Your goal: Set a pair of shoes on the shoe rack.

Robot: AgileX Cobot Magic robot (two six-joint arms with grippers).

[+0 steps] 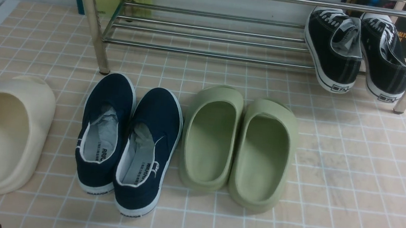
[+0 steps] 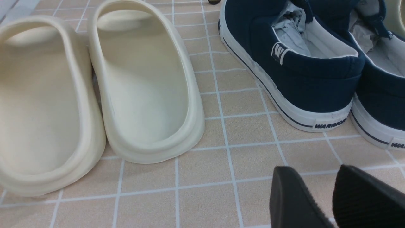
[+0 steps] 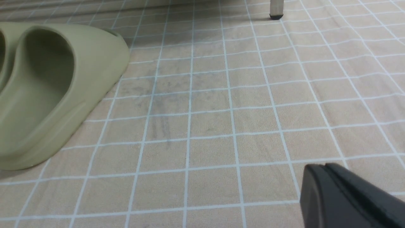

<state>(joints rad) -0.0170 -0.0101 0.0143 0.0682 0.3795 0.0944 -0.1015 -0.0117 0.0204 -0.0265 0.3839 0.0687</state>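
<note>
front view high facing rack [image 1: 210,53], wrist views low, near floor

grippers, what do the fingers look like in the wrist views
In the left wrist view, the left gripper shows two matte black fingers with rounded tips, one with a finely ribbed pad. In the right wrist view, the right gripper shows plain matte black fingers. No cables or markings are visible.

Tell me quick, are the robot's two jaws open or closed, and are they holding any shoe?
Left gripper: open, jaws apart, holding nothing.
Right gripper: shut, jaws pressed together, holding nothing.
</note>
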